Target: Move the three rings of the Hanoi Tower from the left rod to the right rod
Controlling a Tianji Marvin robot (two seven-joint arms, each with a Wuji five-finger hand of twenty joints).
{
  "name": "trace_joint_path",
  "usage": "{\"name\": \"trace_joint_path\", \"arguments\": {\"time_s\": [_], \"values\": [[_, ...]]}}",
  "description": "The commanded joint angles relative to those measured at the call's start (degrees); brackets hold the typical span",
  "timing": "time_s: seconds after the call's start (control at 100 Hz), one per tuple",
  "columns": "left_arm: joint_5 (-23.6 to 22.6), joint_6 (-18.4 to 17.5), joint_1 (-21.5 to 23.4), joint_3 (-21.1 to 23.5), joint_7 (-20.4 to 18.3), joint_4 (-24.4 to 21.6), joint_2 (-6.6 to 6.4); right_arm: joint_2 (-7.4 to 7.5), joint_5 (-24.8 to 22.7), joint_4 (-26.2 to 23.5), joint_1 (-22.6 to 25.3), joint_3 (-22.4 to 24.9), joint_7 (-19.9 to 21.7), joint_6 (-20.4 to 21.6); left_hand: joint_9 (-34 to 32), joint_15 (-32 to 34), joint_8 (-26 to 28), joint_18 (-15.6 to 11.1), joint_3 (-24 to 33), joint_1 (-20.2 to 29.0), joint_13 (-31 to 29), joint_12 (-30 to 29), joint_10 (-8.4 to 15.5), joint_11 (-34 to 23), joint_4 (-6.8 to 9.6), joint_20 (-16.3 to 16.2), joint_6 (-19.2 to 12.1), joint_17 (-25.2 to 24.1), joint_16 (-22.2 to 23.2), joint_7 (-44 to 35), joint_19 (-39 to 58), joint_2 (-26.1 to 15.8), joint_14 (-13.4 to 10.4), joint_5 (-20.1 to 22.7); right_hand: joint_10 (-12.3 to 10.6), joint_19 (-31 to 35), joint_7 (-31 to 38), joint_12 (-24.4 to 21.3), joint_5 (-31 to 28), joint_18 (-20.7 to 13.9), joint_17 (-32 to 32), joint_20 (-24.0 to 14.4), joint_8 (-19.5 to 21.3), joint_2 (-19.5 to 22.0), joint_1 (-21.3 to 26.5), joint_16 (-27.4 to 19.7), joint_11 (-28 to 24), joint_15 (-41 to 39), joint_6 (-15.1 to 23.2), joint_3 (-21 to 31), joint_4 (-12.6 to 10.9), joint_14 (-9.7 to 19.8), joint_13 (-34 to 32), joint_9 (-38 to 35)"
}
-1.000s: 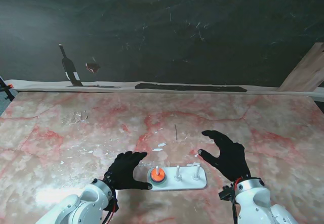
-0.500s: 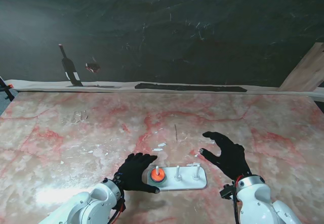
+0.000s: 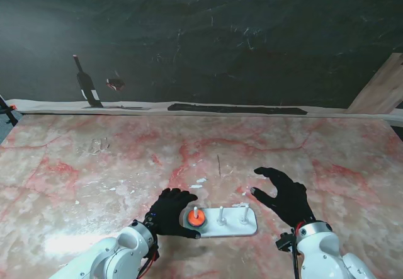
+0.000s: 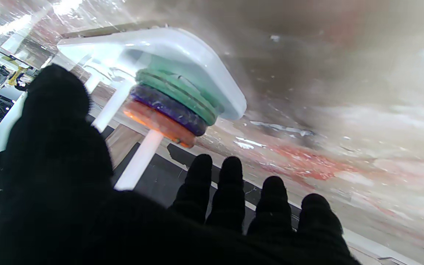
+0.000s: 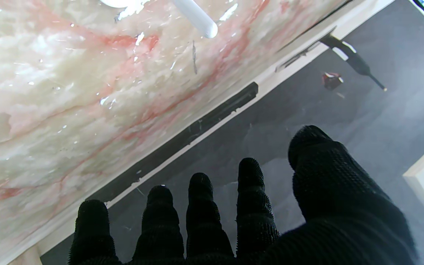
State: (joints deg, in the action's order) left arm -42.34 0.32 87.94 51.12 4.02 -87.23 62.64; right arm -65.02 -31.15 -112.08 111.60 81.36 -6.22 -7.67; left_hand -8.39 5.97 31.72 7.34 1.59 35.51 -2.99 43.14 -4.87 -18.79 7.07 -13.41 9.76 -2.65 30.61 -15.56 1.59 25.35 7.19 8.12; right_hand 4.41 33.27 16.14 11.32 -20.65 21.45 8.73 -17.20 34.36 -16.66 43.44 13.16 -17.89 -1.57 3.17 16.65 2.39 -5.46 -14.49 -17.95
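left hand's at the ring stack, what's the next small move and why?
Probably close the left hand thumb and fingers on the orange ring and lift it. It sits on top, above the purple ring and green ring, all on the left rod; the hand is open beside them.

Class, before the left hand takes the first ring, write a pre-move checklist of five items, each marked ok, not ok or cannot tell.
1. All three rings on the left rod: ok; orange ring on top, then purple ring, then green ring.
2. Middle rod and right rod bare: ok.
3. Left hand open and beside the stack: ok.
4. Fingers touching the orange ring: cannot tell.
5. Right hand open, off the base: ok.
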Motion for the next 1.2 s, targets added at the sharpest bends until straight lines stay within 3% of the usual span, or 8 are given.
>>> {"name": "trace_joint_path", "arguments": {"time_s": [0.0,0.15,0.36,0.64,0.7,1.19], "values": [[0.1,-0.6,-0.6,-0.5,0.4,0.4,0.36,-0.23,0.2,-0.4,0.9,0.1,-0.2,0.1,-1.4,1.9,0.8,-0.5,0.8,1.3,0.5,1.6,0.4,-3.7,0.49,-1.4,-0.3,-0.4,1.2,-4.3,0.2,2.2,-0.4,0.3,0.2,-1.7,0.7,0.4,-1.5,-1.2,0.7,-0.4,0.6,1.2,0.7,-0.4,-0.6,0.7,0.1,-1.3,-1.0,-0.1,1.3,0.8],[0.1,-1.2,-1.3,-1.2,0.4,1.1,0.38,-0.34,0.3,-0.7,1.6,0.5,-0.6,-0.1,-5.9,6.8,0.8,-0.5,0.8,2.0,-0.9,1.8,0.2,-9.2,0.31,-2.7,-0.9,-0.5,2.0,-11.6,1.0,2.6,-0.1,3.4,0.3,-2.0,0.8,0.5,-1.6,-1.3,0.7,-0.8,0.7,1.5,0.7,-0.3,-0.9,0.7,0.0,-1.6,-1.0,-0.1,1.3,0.8],[-1.3,-1.8,-2.1,-2.2,1.6,2.0,0.37,-0.50,0.8,-0.7,2.0,0.8,-1.1,0.2,-7.7,9.9,0.5,-0.4,1.0,2.9,-1.9,2.1,0.4,-10.8,0.38,-3.7,-1.5,-0.6,1.9,-14.2,1.4,3.1,-0.2,4.4,0.5,-2.4,0.8,0.6,-1.6,-1.5,0.6,-1.2,0.8,1.9,0.6,-0.2,-1.1,0.7,-0.1,-1.9,-1.0,-0.1,1.4,1.0],[-2.2,-2.8,-2.5,-2.7,3.1,2.9,0.47,-0.65,1.6,-0.8,2.2,0.8,-1.6,0.3,-10.8,14.8,1.8,-0.4,1.1,4.4,-2.3,3.6,0.2,-13.8,-0.02,-5.9,-3.1,-0.8,2.2,-19.8,2.4,0.5,-0.5,6.1,0.5,-2.7,0.7,0.7,-1.4,-1.7,0.5,-1.9,0.8,2.5,0.6,-0.1,-1.3,0.7,-0.2,-2.3,-1.1,-0.1,1.3,1.0],[-2.1,-2.8,-2.6,-2.7,3.1,3.0,0.49,-0.67,1.7,-0.8,2.2,0.8,-1.6,0.3,-12.0,16.9,2.2,-0.5,0.8,4.9,-3.1,4.0,1.9,-14.5,-0.21,-6.5,-3.6,-0.9,2.7,-21.1,2.5,-0.1,-0.2,6.7,0.6,-2.7,0.7,0.7,-1.2,-1.7,0.5,-2.1,0.8,2.6,0.6,-0.1,-1.3,0.7,-0.2,-2.3,-1.1,-0.1,1.4,1.1],[-2.5,-2.7,-2.3,-2.5,3.6,2.8,0.53,-0.74,2.7,-0.7,2.2,1.0,-1.5,0.7,-15.6,19.0,3.3,-0.6,0.5,7.3,-4.0,4.9,2.3,-16.5,-0.70,-7.3,-5.0,-0.8,2.4,-24.8,2.6,-3.9,-0.5,9.8,0.7,-3.0,0.4,0.7,-0.7,-1.8,0.4,-3.3,0.9,3.4,0.5,0.0,-1.5,0.6,-0.4,-2.9,-1.1,-0.1,1.3,1.1]]}}
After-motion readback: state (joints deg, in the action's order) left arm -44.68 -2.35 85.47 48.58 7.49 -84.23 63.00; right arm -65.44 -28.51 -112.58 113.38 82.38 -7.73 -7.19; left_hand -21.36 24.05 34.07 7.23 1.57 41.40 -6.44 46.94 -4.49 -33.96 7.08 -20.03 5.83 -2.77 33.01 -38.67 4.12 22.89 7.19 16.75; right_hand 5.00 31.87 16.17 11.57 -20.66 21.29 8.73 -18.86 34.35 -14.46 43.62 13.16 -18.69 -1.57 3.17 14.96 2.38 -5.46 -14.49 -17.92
